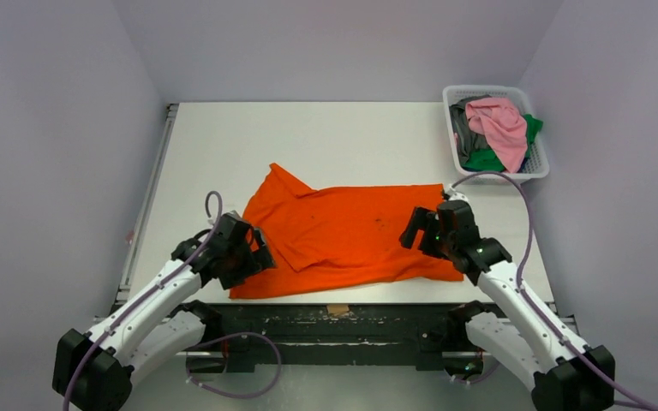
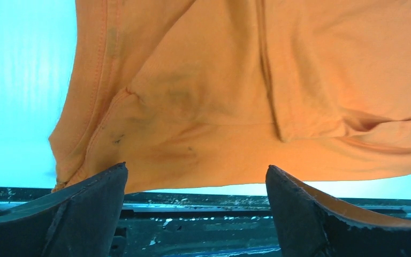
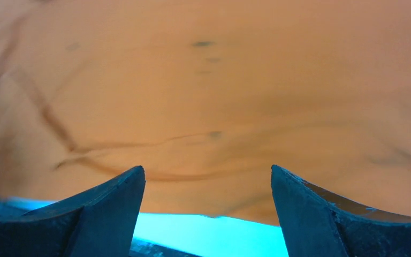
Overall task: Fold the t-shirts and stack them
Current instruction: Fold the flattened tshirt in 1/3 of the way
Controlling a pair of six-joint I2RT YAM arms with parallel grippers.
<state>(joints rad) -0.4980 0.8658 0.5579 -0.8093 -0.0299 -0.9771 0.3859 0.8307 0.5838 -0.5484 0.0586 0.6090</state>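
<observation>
From above, the orange shirt (image 1: pixel 343 231) lies spread on the table (image 1: pixel 326 137), its long axis running left to right across the near half. The left gripper (image 1: pixel 259 255) sits at the shirt's near-left corner and the right gripper (image 1: pixel 413 229) over its near-right end, so each arm is nearest its own end of the cloth. Both sets of fingers are spread and empty. Well apart, at the far right corner, a white basket (image 1: pixel 538 171) holds a pink shirt (image 1: pixel 501 124), a green shirt (image 1: pixel 484 160) and a grey shirt (image 1: pixel 465 128), bunched together.

Through the left wrist camera, the left gripper (image 2: pixel 197 176) has its jaws wide with nothing between them. The orange shirt (image 2: pixel 246 96) lies just ahead of the fingertips, a seamed sleeve towards the left, and its near hem runs crosswise to the fingers. A dark rail (image 2: pixel 203 225) shows below.

Through the right wrist camera, the right gripper (image 3: pixel 206 176) is likewise released. The orange shirt (image 3: pixel 219 96) fills the view ahead, its near edge running across between the fingertips. I judge that a short reach forward and down would put either hem in the jaws.

No brand, label or writing can be read in any view, only small dark specks on the orange cloth.
</observation>
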